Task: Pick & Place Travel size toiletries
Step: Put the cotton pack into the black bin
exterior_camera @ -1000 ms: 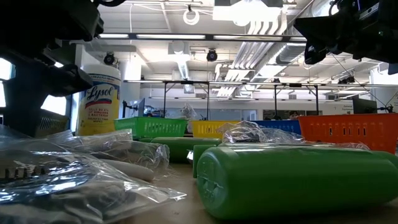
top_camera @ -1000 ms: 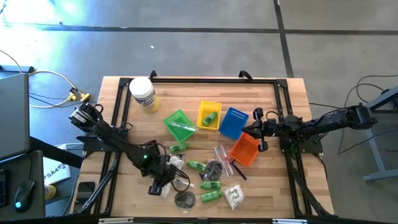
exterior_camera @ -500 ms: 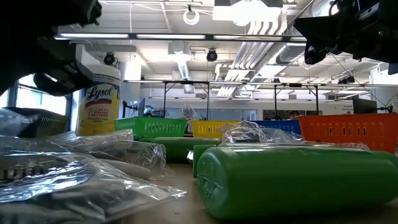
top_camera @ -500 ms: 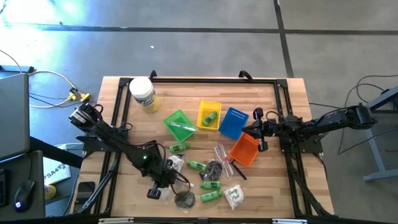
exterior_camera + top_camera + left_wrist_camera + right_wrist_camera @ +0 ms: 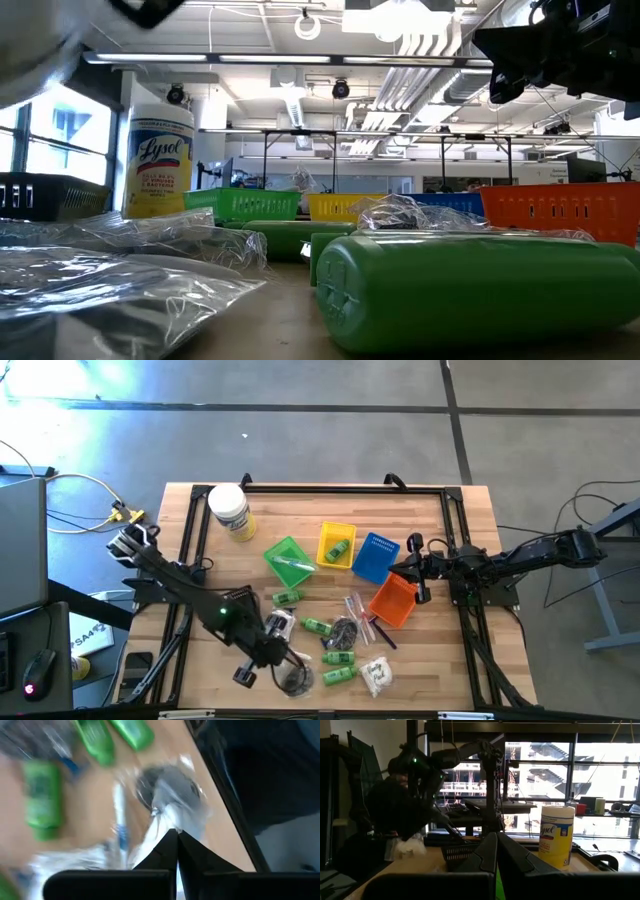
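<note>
The travel size toiletries lie in a heap near the table's front: green bottles (image 5: pixel 340 658), a white sachet (image 5: pixel 376 675), clear-wrapped sticks (image 5: pixel 355 610) and black round pouches (image 5: pixel 345 630). My left gripper (image 5: pixel 283 662) hangs over the heap's left end. It is shut on a clear-wrapped whitish packet (image 5: pixel 407 847). Under it, a black round pouch (image 5: pixel 150 785) lies on the table. My right gripper (image 5: pixel 418 588) waits shut at the right, beside the orange basket (image 5: pixel 393 600), touching nothing. My left gripper pinches the clear wrap's bunched end (image 5: pixel 161 822) between its two shut fingertips. The fingers slant down from the table's left side. The packet hangs below them, lifted off the table.
Green (image 5: pixel 290 560), yellow (image 5: pixel 336 545) and blue (image 5: pixel 375 557) baskets stand in a row at the table's middle. A black basket (image 5: pixel 457 852) shows low in the right wrist view. The big white jar (image 5: pixel 230 510) stands at the far left. Crinkled clear wraps (image 5: pixel 120 270) lie close in the low view.
My left gripper has risen from the heap's left end, rolling a little, and has taken the clear-wrapped packet up with it. In the low view the dark arm and that packet have left the left foreground. The other wraps have stayed on the table.
</note>
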Action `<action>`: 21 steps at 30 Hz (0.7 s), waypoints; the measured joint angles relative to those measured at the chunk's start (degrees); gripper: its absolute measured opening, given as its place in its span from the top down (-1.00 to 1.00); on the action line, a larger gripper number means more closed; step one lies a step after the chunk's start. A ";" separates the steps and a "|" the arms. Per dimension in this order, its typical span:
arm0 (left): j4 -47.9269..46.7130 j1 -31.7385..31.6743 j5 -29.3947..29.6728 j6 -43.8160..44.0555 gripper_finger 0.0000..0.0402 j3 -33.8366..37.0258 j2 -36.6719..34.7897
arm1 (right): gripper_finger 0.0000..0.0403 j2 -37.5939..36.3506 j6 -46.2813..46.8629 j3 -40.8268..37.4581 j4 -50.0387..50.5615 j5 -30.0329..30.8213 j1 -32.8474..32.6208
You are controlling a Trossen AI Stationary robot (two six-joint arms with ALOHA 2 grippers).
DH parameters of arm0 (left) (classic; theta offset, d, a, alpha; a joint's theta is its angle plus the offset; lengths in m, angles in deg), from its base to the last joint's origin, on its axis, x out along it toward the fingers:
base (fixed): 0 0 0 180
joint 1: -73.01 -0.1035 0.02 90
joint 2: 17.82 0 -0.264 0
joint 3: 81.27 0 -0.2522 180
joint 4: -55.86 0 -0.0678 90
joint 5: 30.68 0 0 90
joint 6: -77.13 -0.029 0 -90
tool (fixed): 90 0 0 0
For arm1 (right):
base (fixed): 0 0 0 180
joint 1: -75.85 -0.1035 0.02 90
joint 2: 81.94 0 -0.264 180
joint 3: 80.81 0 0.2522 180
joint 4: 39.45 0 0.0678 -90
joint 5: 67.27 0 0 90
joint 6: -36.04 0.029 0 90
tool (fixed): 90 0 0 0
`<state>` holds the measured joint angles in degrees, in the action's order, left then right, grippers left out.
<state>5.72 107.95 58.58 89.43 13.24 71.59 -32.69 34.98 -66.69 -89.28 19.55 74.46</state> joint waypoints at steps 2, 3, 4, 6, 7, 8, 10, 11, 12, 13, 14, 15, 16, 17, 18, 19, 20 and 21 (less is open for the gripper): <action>-2.65 0.09 2.78 -1.79 1.00 -1.01 -1.81 | 0.99 0.00 0.41 0.00 -0.02 -0.04 0.00; -3.96 0.11 3.95 -1.85 1.00 -1.01 -3.06 | 0.99 0.00 0.98 0.00 -0.02 -0.02 0.00; -4.90 0.11 5.41 -1.77 1.00 -1.01 -4.47 | 0.99 0.00 1.28 0.00 0.02 -0.02 0.00; -7.15 0.20 8.68 -1.57 1.00 -1.12 -7.49 | 0.99 0.00 1.43 0.00 -0.02 -0.07 0.00; -8.73 0.60 10.21 -1.30 1.00 -1.14 -8.89 | 0.99 0.00 1.42 0.00 0.00 -0.07 0.00; -10.64 1.01 12.11 -0.68 1.00 -1.13 -10.36 | 0.99 0.00 1.42 0.00 0.00 -0.04 0.00; -14.18 1.97 15.44 1.71 1.00 -1.12 -12.91 | 0.99 0.00 1.40 0.00 -0.02 -0.04 0.02; -15.94 2.16 16.86 3.07 1.00 -1.12 -14.24 | 0.99 0.00 1.40 0.00 0.04 -0.02 0.00; -17.99 2.60 18.04 4.91 1.00 -1.12 -15.32 | 0.99 0.00 1.40 0.00 0.08 -0.04 0.00; -19.79 3.12 19.37 6.95 1.00 -0.95 -16.50 | 0.99 0.00 1.38 0.00 0.04 -0.04 0.02; -22.03 3.74 20.81 9.40 1.00 -0.58 -17.57 | 0.99 0.00 1.38 0.00 0.06 -0.02 0.00; -24.41 4.22 22.16 12.06 1.00 -0.05 -18.55 | 0.99 0.00 1.37 0.00 0.08 -0.02 0.00; -26.74 4.58 23.12 14.59 1.00 0.63 -19.45 | 0.99 0.00 1.33 0.00 0.07 -0.02 0.00; -28.96 4.73 23.97 17.03 1.00 1.50 -20.18 | 0.98 0.00 1.29 0.00 0.12 -0.02 0.00; -30.53 4.98 24.25 19.28 1.00 2.56 -20.74 | 0.98 0.00 1.28 0.00 0.23 0.00 0.00; -31.72 4.98 24.30 21.31 1.00 3.84 -21.36 | 0.98 0.00 1.27 0.00 0.26 0.00 0.00; -32.26 4.97 24.28 22.86 1.00 5.19 -21.86 | 0.98 0.00 1.25 0.00 0.28 0.00 0.00; -32.13 4.84 24.22 23.80 1.00 6.52 -22.36 | 0.98 0.00 1.11 0.00 0.28 0.02 0.00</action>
<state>-26.40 112.79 82.81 113.23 19.77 49.24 -32.69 36.08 -66.69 -88.99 19.57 74.47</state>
